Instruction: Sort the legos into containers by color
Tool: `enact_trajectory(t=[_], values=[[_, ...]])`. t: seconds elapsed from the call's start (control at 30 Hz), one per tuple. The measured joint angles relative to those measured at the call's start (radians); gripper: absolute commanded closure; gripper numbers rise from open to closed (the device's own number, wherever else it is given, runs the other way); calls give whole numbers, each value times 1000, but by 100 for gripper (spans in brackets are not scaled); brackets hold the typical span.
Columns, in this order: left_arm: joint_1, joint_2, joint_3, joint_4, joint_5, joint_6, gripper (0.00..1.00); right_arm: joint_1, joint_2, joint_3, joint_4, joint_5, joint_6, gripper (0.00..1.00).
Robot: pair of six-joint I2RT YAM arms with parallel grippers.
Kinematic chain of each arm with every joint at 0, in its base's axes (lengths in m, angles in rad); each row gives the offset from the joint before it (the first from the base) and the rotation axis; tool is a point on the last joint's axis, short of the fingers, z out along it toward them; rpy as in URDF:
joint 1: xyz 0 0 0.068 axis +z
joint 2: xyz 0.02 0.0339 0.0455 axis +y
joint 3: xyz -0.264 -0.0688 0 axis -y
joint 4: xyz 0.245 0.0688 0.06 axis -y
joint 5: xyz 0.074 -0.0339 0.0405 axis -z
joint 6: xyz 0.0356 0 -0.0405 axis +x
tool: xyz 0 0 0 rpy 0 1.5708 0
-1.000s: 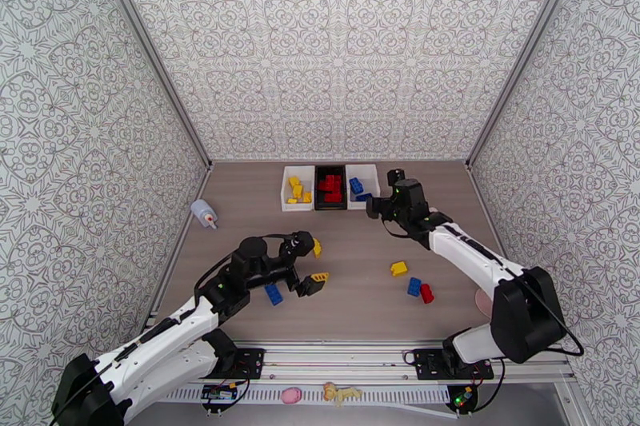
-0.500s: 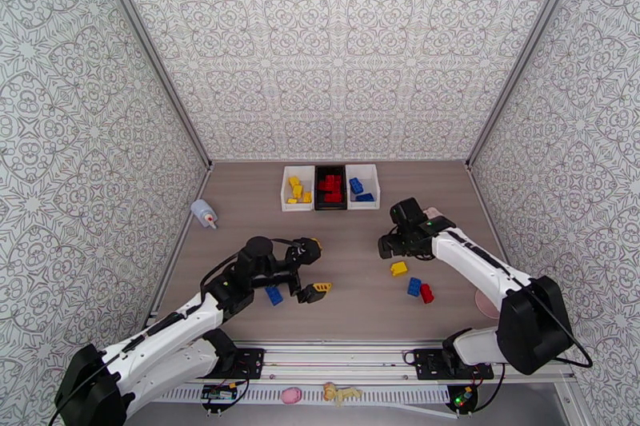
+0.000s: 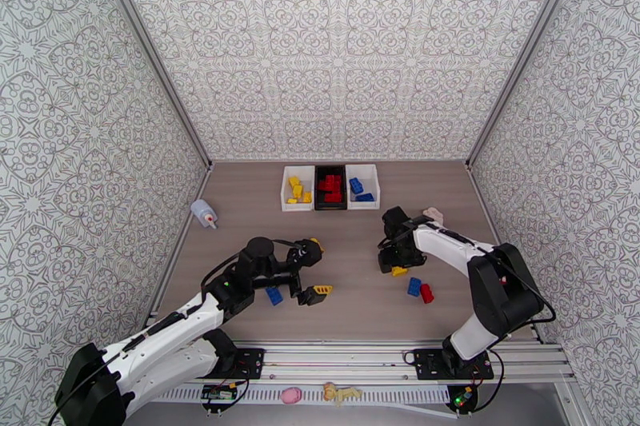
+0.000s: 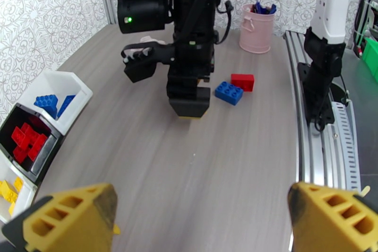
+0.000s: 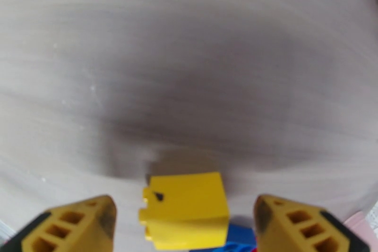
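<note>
Yellow brick flat on the desk, well toward the arm bases from the black bin and off to its right. Partly hidden in the top view under the right gripper, which hangs straight over it. Fingers spread wide, one on each side of the brick, a gap on both sides, touching nothing.

Just beyond the yellow brick, farther still from the black bin: a blue brick and a red brick, side by side and nearly touching, close enough to crowd that side of the right gripper. Second blue brick lying to the black bin's near left, beside the left arm.

Black bin filled with red legos. Left white bin against one side, holding yellow ones; right white bin against the other, holding blue ones.

Left gripper low over the desk, a yellow brick by its far finger, near side of the black bin and slightly left, fingers spread wide and empty, facing the right gripper.

Farther out: pinkish toy to the black bin's right, behind the right arm; pale bottle well to its left; pink cup of pens far right, near the rail.
</note>
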Motion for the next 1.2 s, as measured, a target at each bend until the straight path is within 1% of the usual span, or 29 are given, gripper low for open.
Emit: enact_trajectory(t=[0.2, 0.27, 0.33, 0.53, 0.67, 0.77, 1.0, 1.07, 1.2], values=[[-3, 0, 0, 0, 0, 0, 0, 0, 9, 0, 3, -14, 4, 50], [-3, 0, 0, -1, 0, 0, 0, 0, 9, 0, 3, -15, 9, 54], [-3, 0, 0, -2, 0, 0, 0, 0, 8, 0, 3, -14, 8, 57], [-4, -5, 0, -29, -13, 0, 0, 0, -13, -1, 4, -16, 8, 59], [-4, -47, 0, -78, -56, 0, 0, 8, -64, 0, 23, -28, 8, 60], [1, -99, 1, -126, -101, -3, 0, 34, -107, 10, 64, -45, 7, 60], [34, -205, 2, -218, -238, -78, 0, 109, -116, 97, 281, -69, -8, 62], [39, -232, 2, -239, -277, -97, 0, 129, -88, 152, 341, -66, -21, 62], [45, -272, 2, -274, -347, -134, 0, 182, 18, 288, 473, -56, -62, 62]])
